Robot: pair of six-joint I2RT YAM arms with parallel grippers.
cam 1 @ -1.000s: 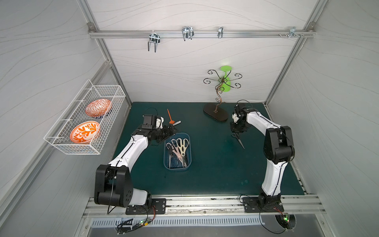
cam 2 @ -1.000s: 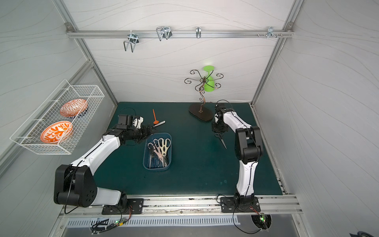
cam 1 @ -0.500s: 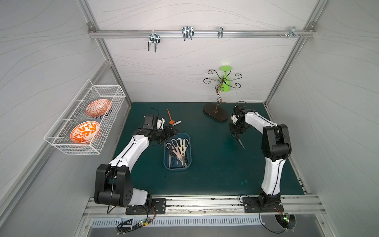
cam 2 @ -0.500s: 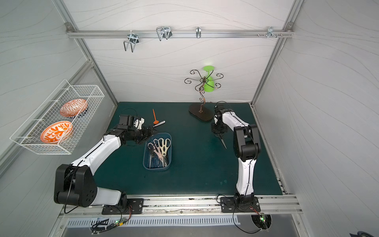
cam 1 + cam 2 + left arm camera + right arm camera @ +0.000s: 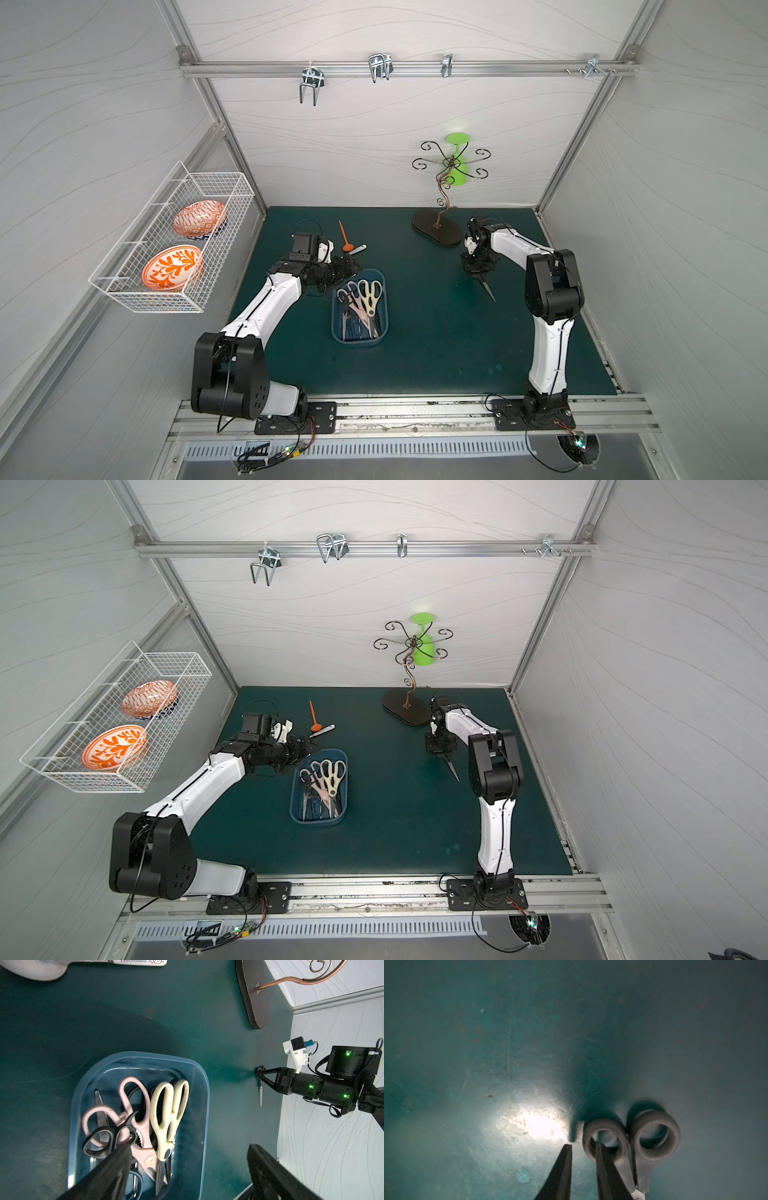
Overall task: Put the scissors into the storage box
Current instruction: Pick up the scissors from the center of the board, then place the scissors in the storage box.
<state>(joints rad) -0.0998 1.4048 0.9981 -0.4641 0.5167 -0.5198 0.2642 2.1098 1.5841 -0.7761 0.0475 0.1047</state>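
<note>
The blue storage box [image 5: 335, 316] [image 5: 346, 780] [image 5: 205, 1105] sits mid-mat with several scissors in it, among them a cream pair [image 5: 370, 293] [image 5: 168, 1109] and a pink pair [image 5: 133, 1093]. One more small pair of scissors [image 5: 486, 286] [image 5: 453, 769] [image 5: 260, 1093] [image 5: 656, 1136] lies flat on the mat at the right. My right gripper [image 5: 477, 271] [image 5: 441, 751] [image 5: 582, 1145] points down at its handles, narrowly open. One finger is inside a handle ring and the other outside it. My left gripper [image 5: 350, 266] [image 5: 306, 747] [image 5: 188, 1147] hovers wide open over the box's far end, holding nothing.
An orange pointed stick [image 5: 344, 237] and a steel spoon [image 5: 357, 249] lie behind the left gripper. A wire stand with a green cup has its dark base [image 5: 436, 228] just behind the right gripper. A white wire basket [image 5: 174, 245] with two bowls hangs on the left wall.
The right arm's elbow has shifted slightly left while its gripper stays at the scissors' handles. The scissors on the mat have not moved. The left gripper has edged a little toward the box.
</note>
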